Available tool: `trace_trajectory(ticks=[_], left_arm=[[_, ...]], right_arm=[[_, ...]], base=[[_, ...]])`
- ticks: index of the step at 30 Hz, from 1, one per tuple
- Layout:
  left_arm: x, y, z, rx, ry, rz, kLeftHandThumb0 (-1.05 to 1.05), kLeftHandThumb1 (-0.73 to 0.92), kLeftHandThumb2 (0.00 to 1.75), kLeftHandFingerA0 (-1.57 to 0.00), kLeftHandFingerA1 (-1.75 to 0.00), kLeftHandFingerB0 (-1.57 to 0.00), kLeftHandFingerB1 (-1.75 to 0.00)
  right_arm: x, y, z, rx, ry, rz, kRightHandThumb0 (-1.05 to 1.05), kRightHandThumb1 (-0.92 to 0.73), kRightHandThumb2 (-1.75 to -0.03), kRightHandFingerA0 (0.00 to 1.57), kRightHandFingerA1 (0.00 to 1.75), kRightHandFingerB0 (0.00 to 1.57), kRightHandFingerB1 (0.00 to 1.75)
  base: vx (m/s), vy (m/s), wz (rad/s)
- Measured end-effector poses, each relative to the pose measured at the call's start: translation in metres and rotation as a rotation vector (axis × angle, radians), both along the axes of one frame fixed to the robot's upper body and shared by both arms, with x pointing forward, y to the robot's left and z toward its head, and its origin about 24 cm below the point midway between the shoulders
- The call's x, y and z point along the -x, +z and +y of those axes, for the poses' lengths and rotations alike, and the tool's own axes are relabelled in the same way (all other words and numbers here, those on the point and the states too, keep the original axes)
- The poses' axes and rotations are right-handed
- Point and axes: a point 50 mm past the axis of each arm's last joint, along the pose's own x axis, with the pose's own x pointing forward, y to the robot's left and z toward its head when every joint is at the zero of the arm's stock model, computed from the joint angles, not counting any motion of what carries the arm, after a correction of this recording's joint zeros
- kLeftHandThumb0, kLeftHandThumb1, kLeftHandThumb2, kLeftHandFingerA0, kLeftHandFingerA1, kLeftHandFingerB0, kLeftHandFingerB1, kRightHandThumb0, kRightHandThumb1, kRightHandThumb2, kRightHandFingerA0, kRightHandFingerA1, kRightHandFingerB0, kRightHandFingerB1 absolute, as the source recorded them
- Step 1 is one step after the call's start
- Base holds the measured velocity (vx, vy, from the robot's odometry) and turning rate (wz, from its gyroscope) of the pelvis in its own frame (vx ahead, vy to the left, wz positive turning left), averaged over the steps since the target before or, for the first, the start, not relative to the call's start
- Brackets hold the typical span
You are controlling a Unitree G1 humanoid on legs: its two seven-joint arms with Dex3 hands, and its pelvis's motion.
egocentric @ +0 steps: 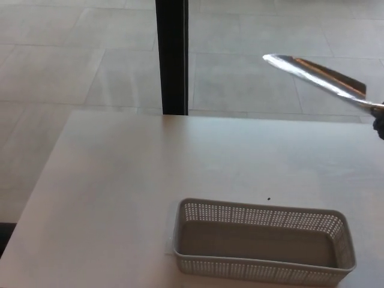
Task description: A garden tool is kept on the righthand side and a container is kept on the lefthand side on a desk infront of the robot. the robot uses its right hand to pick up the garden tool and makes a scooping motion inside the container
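The trowel (318, 77) is up in the air at the far right, its shiny blade tilted with the tip highest, well above and apart from the basket (261, 264). The basket sits on the counter (120, 198) near its front edge and looks empty. Only a dark sliver of the right robot hand (379, 123) shows at the picture's edge by the blade's lower end; how it grips I cannot tell, though something there must carry the tool. The left one is out of sight. I'd judge this the lifted part of a scooping stroke. Next, the blade needs laying down on the counter to the right of the basket.
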Motion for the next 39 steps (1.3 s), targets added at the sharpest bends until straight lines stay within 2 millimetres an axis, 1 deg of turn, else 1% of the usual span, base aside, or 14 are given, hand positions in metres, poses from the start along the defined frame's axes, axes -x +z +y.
trace_trajectory(ticks=[2, 3, 4, 5, 10, 12, 13, 20, 25, 34, 35, 37, 38, 39], left_arm=[[0.0, 0.0, 0.0, 0.0, 0.001, -0.001, -0.16, -0.11, 1.09, -0.88, -0.92, -0.82, -0.88], [0.0, 0.0, 0.0, 0.0, 0.001, 0.0, -0.2, -0.07, 0.99, -0.88, -0.89, -0.82, -0.85], [0.0, 0.0, 0.0, 0.0, 0.0, 0.0, -0.16, -0.09, 1.03, -0.85, -0.93, -0.8, -0.88], [0.0, 0.0, 0.0, 0.0, 0.001, -0.001, -0.2, -0.09, 0.95, -0.87, -0.93, -0.83, -0.88], [0.0, 0.0, 0.0, 0.0, 0.001, -0.001, -0.14, -0.07, 1.01, -0.89, -0.91, -0.84, -0.87], [0.0, 0.0, 0.0, 0.0, 0.0, 0.0, -0.17, -0.08, 1.04, -0.87, -0.9, -0.8, -0.85], [0.0, 0.0, 0.0, 0.0, 0.0, 0.0, -0.15, -0.08, 1.01, -0.85, -0.91, -0.79, -0.86], [0.0, 0.0, 0.0, -0.001, 0.002, -0.001, -0.09, -0.11, 1.09, -0.89, -0.93, -0.83, -0.89], [0.002, 0.0, 0.0, -0.001, -0.001, 0.004, -0.25, -0.05, 0.9, -0.88, -0.9, -0.82, -0.86], [0.005, 0.001, 0.001, -0.005, 0.012, -0.007, -0.18, -0.1, 1.03, -0.89, -0.91, -0.84, -0.87], [0.005, 0.001, 0.001, -0.005, 0.011, -0.006, -0.2, -0.09, 0.96, -0.89, -0.91, -0.84, -0.87], [0.006, 0.0, 0.001, -0.005, 0.005, -0.003, -0.09, -0.1, 0.98, -0.9, -0.91, -0.85, -0.87], [0.006, 0.0, 0.001, -0.005, 0.006, -0.004, -0.14, -0.07, 0.95, -0.9, -0.9, -0.83, -0.86], [0.006, 0.0, 0.001, -0.005, 0.005, -0.003, -0.14, -0.07, 0.95, -0.9, -0.9, -0.83, -0.86]], right_arm=[[-0.003, -0.009, -0.008, -0.025, -0.03, 0.022, -0.26, -0.59, -0.87, 0.89, 1.75, 0.83, 1.21], [-0.004, -0.013, -0.011, -0.035, -0.04, 0.033, -0.29, -0.67, -0.68, 0.93, 1.66, 0.81, 0.73], [-0.006, -0.019, -0.014, -0.044, -0.054, 0.048, -0.36, -0.53, -0.98, 1.19, 1.34, 0.8, 0.85], [-0.007, -0.026, -0.018, -0.053, -0.07, 0.068, -0.3, -0.67, -0.85, 0.93, 1.7, 0.79, 1.18], [-0.011, -0.055, -0.033, -0.083, -0.137, 0.159, -0.36, -0.69, -0.89, 0.94, 1.75, 0.73, 1.52], [-0.012, -0.073, -0.041, -0.076, -0.177, 0.222, -0.37, -0.71, -0.82, 0.94, 1.71, 0.75, 1.31], [-0.012, -0.077, -0.043, -0.074, -0.187, 0.237, -0.33, -0.74, -0.72, 0.93, 1.53, 0.8, 0.98], [-0.006, -0.123, -0.056, -0.045, -0.284, 0.392, -0.38, -0.74, -0.82, 0.94, 1.55, 0.83, 1.13], [0.0, -0.145, -0.062, -0.01, -0.339, 0.463, -0.39, -0.73, -0.69, 0.86, 1.37, 0.57, 0.62], [-0.008, -0.147, -0.057, 0.165, -0.347, 0.46, -0.4, -0.71, -0.65, 0.82, 1.4, 0.5, 0.54], [-0.008, -0.147, -0.056, 0.168, -0.343, 0.459, -0.45, -0.71, -0.6, 0.7, 0.99, 0.48, 0.5], [-0.01, -0.146, -0.053, 0.161, -0.325, 0.453, -0.58, -0.71, -0.61, 0.58, 0.75, 0.29, 0.32], [-0.01, -0.146, -0.052, 0.15, -0.318, 0.454, -0.63, -0.71, -0.62, 0.16, 0.5, 0.17, 0.27], [-0.011, -0.145, -0.051, 0.137, -0.31, 0.457, -0.63, -0.71, -0.62, 0.16, 0.5, 0.17, 0.27]], base=[[0.0, 0.0, 0.0], [0.0, 0.0, 0.0], [0.0, 0.0, 0.0], [0.0, 0.0, 0.0], [0.0, 0.0, 0.0], [0.0, 0.0, 0.0], [0.0, 0.0, 0.0], [0.0, 0.0, 0.0], [0.0, 0.0, 0.0], [0.0, 0.0, 0.0], [0.0, 0.0, 0.0], [0.0, 0.0, 0.0], [0.0, 0.0, 0.0], [0.0, 0.0, 0.0]])
